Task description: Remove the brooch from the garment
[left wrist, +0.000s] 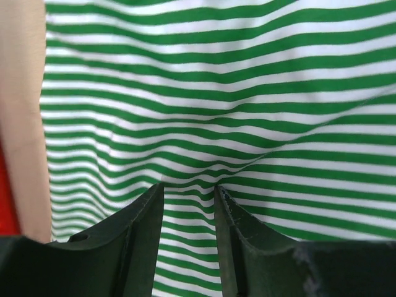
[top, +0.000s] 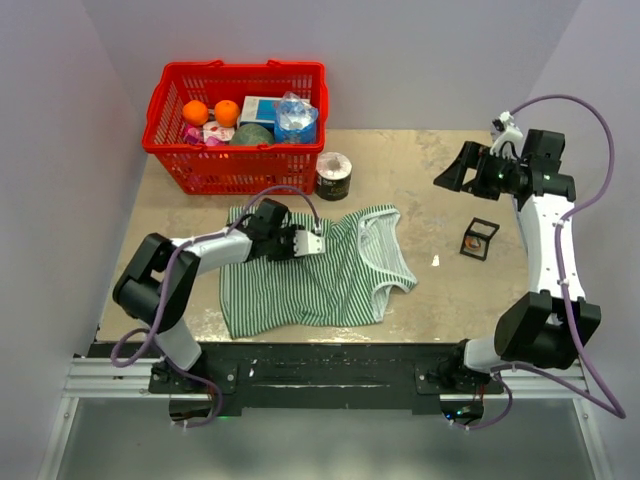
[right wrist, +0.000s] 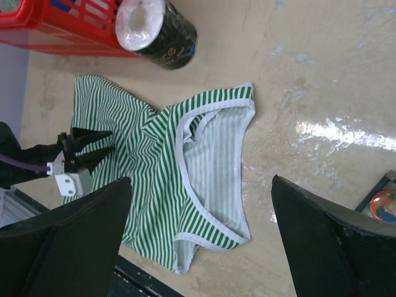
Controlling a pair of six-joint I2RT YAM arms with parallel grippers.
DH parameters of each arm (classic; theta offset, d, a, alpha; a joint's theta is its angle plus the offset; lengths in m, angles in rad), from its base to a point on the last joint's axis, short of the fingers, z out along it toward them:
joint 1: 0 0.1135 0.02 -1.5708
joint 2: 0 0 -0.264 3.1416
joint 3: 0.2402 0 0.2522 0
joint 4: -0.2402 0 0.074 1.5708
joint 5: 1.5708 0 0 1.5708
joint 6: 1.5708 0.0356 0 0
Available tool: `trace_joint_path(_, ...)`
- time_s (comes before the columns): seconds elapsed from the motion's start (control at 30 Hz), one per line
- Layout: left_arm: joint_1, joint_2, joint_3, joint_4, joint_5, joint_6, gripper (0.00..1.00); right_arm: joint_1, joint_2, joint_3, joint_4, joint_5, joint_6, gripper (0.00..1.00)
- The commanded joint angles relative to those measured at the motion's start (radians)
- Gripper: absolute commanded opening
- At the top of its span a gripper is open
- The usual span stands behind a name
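The green-and-white striped garment (top: 310, 280) lies flat mid-table, its white-trimmed neck opening (right wrist: 213, 167) toward the right. My left gripper (top: 300, 246) rests low on its upper left part. In the left wrist view its dark fingers (left wrist: 145, 216) stand a little apart, tips pressed into puckered cloth (left wrist: 210, 93), with only stripes between them. The right gripper (top: 445, 178) hovers high at the far right, open wide, and holds nothing (right wrist: 201, 179). I see no brooch on the cloth in any view.
A red basket (top: 172, 165) of groceries stands at the back left, with a black-wrapped roll (top: 333, 176) beside it. A small black square frame (top: 480, 240) sits right of the garment. Between them lies a tiny white speck (top: 435, 262), too small to identify.
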Motion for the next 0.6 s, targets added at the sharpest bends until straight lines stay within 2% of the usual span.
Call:
trace_joint_path(0.0, 0.083, 0.123, 0.080, 0.025, -0.119, 0.082, 0.43, -0.005, 0.014, 0.046, 0.051, 0.059, 0.070, 0.99)
trace_joint_path(0.07, 0.099, 0.123, 0.147, -0.027, -0.087, 0.095, 0.43, -0.005, 0.022, 0.056, 0.052, 0.070, 0.090, 0.99)
trace_joint_path(0.13, 0.106, 0.074, 0.172, -0.092, 0.003, 0.101, 0.43, -0.002, 0.023, 0.073, 0.048, 0.154, 0.122, 0.99)
trace_joint_path(0.2, 0.105, -0.020, 0.164, -0.176, 0.066, 0.098, 0.49, 0.001, 0.035, 0.096, 0.023, 0.271, 0.141, 0.99)
trace_joint_path(0.23, 0.105, -0.057, 0.160, -0.217, 0.131, 0.061, 0.57, 0.001, 0.040, 0.133, 0.014, 0.303, 0.152, 0.99)
trace_joint_path(0.3, 0.102, -0.160, 0.169, -0.242, 0.176, -0.008, 0.65, 0.001, 0.043, 0.170, 0.002, 0.332, 0.144, 0.99)
trace_joint_path(0.33, 0.102, -0.189, 0.187, -0.245, 0.196, -0.102, 0.74, 0.001, 0.043, 0.205, 0.005, 0.340, 0.118, 0.99)
trace_joint_path(0.37, 0.102, -0.215, 0.200, -0.244, 0.198, -0.147, 0.99, 0.001, 0.045, 0.225, 0.003, 0.343, 0.109, 0.99)
trace_joint_path(0.5, 0.106, -0.291, 0.304, -0.224, 0.132, -0.333, 1.00, 0.001, 0.075, 0.346, -0.026, 0.383, 0.072, 0.99)
trace_joint_path(0.57, 0.122, -0.292, 0.365, -0.173, 0.045, -0.425, 0.99, 0.001, 0.092, 0.418, -0.050, 0.395, 0.051, 0.99)
